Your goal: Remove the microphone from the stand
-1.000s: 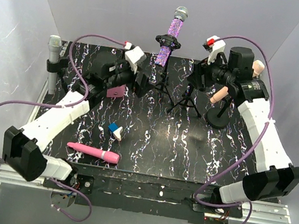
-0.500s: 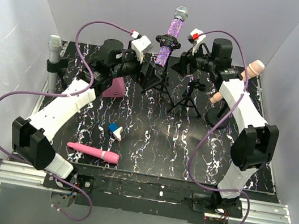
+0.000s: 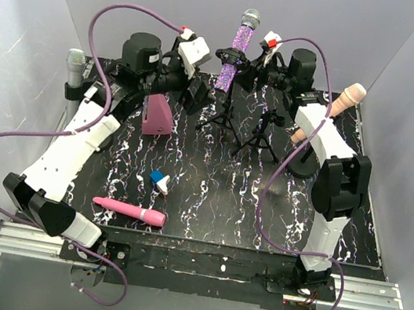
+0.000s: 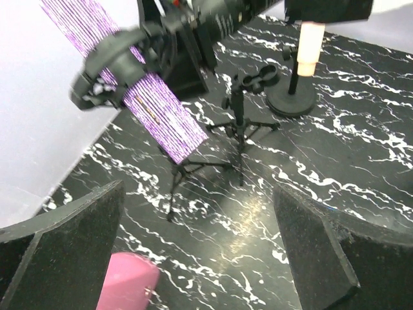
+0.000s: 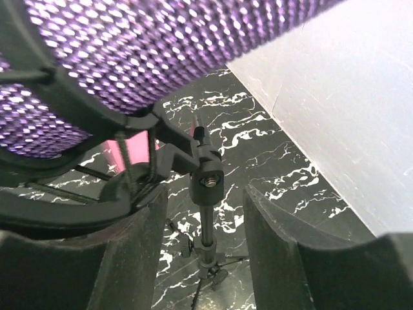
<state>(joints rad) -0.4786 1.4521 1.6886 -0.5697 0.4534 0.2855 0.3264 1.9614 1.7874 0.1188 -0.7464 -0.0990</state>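
Note:
The purple glitter microphone (image 3: 239,47) leans in a black clip (image 3: 232,56) on a tripod stand (image 3: 222,118) at the back middle. My right gripper (image 3: 253,72) is just right of the clip. In the right wrist view its jaws (image 5: 205,200) are open on either side of the stand's swivel joint (image 5: 205,175), with the microphone (image 5: 148,58) close above. My left gripper (image 3: 194,96) hovers left of the stand, open and holding nothing (image 4: 200,258). From there the microphone (image 4: 151,106) and clip (image 4: 119,61) are ahead and higher.
A second, bare tripod stand (image 3: 265,133) is beside the first. A peach microphone (image 3: 341,102) sits on a round-base stand (image 3: 303,165) at the right. A grey microphone (image 3: 74,69) is clipped at the left edge. A pink block (image 3: 156,115), a pink microphone (image 3: 130,211) and a blue-white piece (image 3: 159,181) lie on the table.
The right arm has swung back and inward to the purple microphone's stand; the left gripper has only risen. The right gripper now straddles the stand's joint and its jaws have narrowed. The left jaws have stayed wide.

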